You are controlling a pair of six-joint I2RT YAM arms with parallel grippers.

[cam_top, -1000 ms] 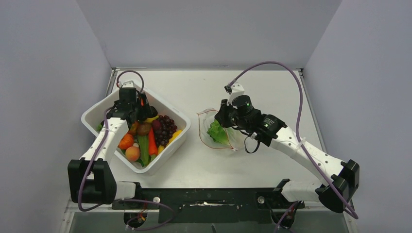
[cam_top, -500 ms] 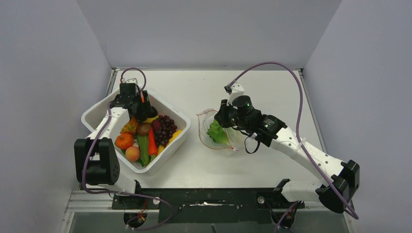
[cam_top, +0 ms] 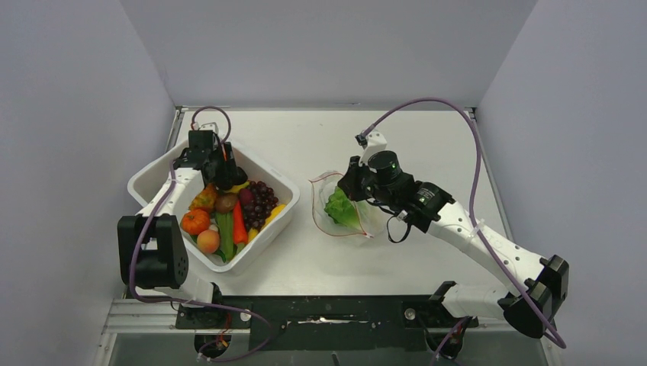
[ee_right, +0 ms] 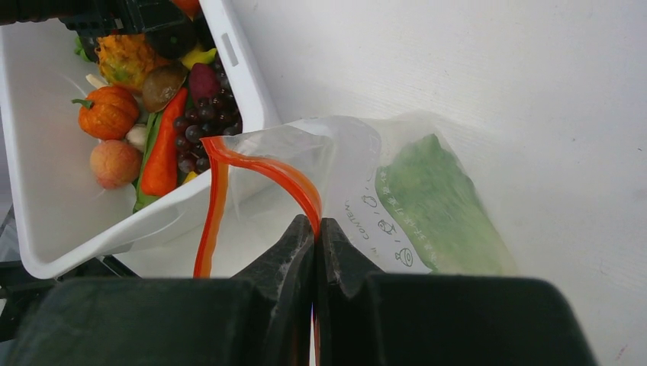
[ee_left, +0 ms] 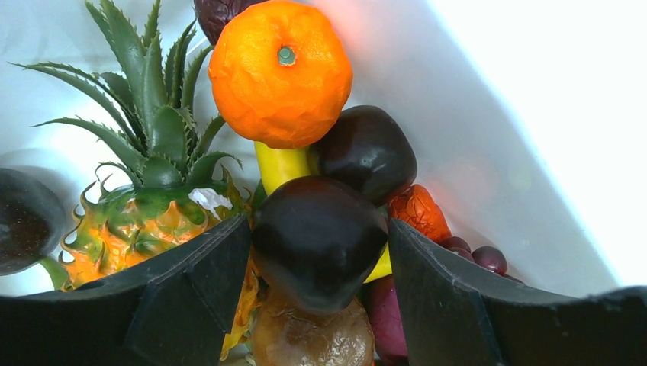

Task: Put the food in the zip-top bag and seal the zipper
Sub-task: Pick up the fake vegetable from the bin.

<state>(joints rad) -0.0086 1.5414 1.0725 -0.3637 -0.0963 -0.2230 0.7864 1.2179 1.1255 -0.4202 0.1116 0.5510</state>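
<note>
My left gripper [cam_top: 220, 174] is down in the white tub, part open around a dark plum [ee_left: 317, 236] that fills the gap between its fingers [ee_left: 206, 282]. Round it lie an orange [ee_left: 278, 72], a pineapple [ee_left: 145, 221], a second plum [ee_left: 366, 152] and a brown fruit [ee_left: 313, 335]. The clear zip-top bag [cam_top: 358, 221] lies at mid-table with green lettuce [cam_top: 339, 207] inside. My right gripper [cam_top: 347, 187] is shut on the red zipper strip [ee_right: 267, 168] and holds the bag's mouth [ee_right: 351, 152] up and open; the lettuce [ee_right: 442, 206] shows through the plastic.
The white tub [cam_top: 284, 216] stands at the left and holds several toy foods: grapes [cam_top: 262, 200], a carrot [cam_top: 239, 223], a small pumpkin [cam_top: 195, 221] and a peach [cam_top: 207, 241]. Its near wall [ee_right: 46, 191] sits close to the bag's mouth. Grey walls enclose the table.
My left arm has folded upright and its gripper has shifted a little toward the tub's back corner. The right arm and the bag have barely moved.
</note>
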